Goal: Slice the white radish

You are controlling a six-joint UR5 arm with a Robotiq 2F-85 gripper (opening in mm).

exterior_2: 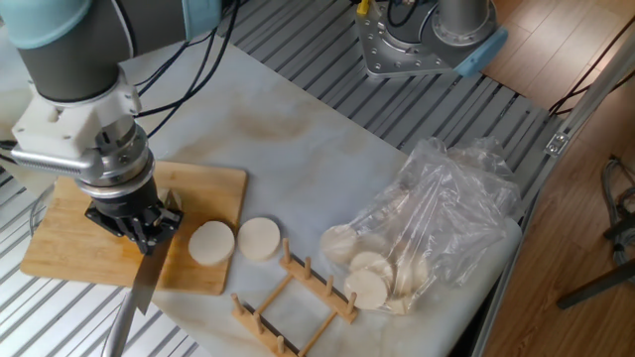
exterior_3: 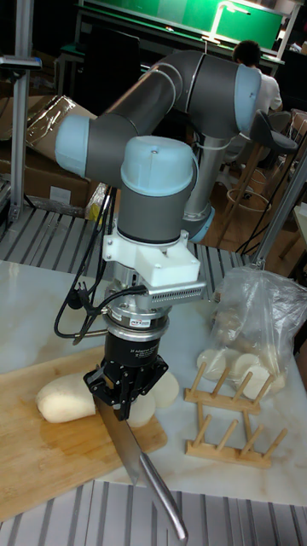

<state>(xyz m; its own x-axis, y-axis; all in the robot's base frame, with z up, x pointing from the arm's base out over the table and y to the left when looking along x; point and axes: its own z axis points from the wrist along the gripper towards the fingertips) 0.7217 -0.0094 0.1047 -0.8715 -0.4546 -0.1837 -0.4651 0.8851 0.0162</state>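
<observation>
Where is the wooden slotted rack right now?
In the fixed view, the wooden slotted rack sits at the table's near edge, between the bamboo cutting board and the clear plastic bag.

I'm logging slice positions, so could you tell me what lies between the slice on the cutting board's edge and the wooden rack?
A second round slice lies there on the white mat, just off the cutting board, between the first slice and the rack, in the fixed view.
</observation>
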